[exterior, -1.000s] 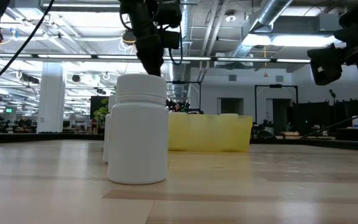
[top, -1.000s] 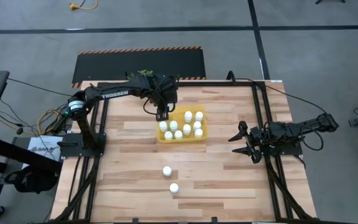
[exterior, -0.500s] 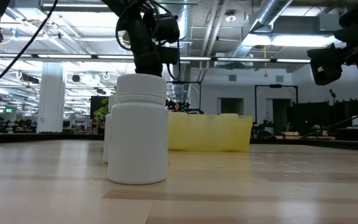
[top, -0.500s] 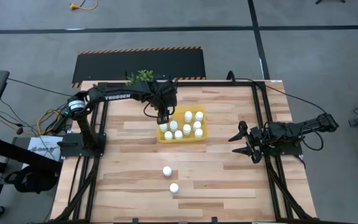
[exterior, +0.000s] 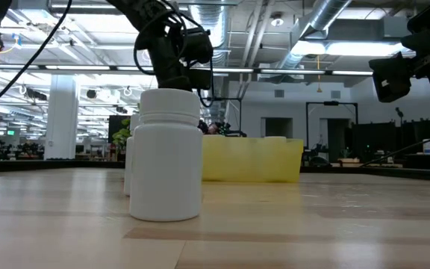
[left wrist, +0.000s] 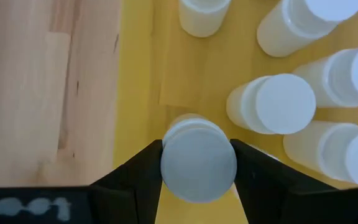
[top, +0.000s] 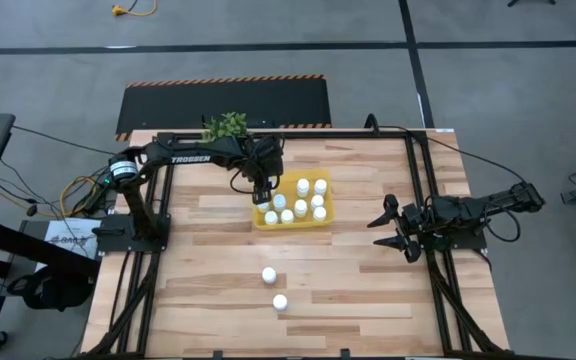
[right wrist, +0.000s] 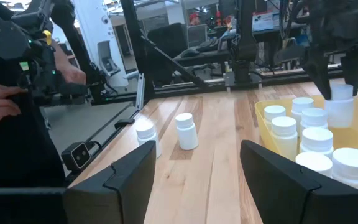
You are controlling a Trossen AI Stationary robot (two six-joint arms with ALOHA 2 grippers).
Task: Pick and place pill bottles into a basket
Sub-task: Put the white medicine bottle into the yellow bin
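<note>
since a second ago the left pincer (top: 261,192) has slid toward the basket (top: 324,217) and come down at its ten o'clock corner, clenched on a pill bottle (left wrist: 198,162) that hangs just above the yellow floor beside the bottles already inside. so the drop looks close, though release is not yet made. two bottles (top: 269,274) wait on the desk (top: 208,290) near six o'clock. the right pincer (top: 393,233) rests at three o'clock, fingers spread, unchanged.
</note>
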